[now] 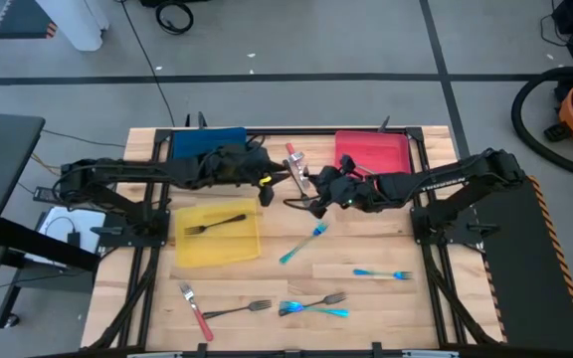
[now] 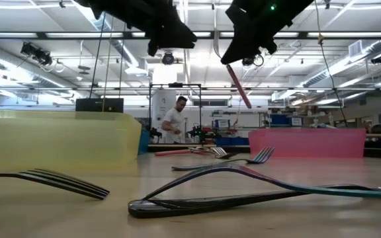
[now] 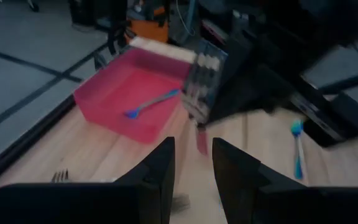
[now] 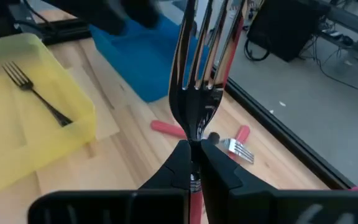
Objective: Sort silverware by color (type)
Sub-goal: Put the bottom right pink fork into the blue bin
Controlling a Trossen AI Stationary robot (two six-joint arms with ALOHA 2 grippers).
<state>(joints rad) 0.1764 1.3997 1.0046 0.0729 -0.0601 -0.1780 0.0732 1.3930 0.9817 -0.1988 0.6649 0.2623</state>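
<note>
The red-handled fork is up in the air over the far middle of the surface, pinched at its neck by the right claw, which is clamped narrow on it with the silver tines pointing up past the wrist camera and the red handle hanging below; the low view shows that handle slanting down from the claw. It looks light, stiff and thin, and its smooth metal neck is probably slippery, so a grip at the narrow neck could let it swivel; the thicker red handle seems the safer place to hold. The left claw hovers just beside it, its fingers parted and holding nothing, apparently facing the fork. Below and behind lie two more red-handled forks near the far edge of the surface. Beyond them, the red tray has a blue fork lying in it, the blue tray sits at the far left partly under the left arm, and the yellow tray holds one dark fork. Nearer the front edge, blue forks, two more dark forks and one red-handled fork lie scattered loose on the surface, unsorted. In the room beyond, a person stands well away.
</note>
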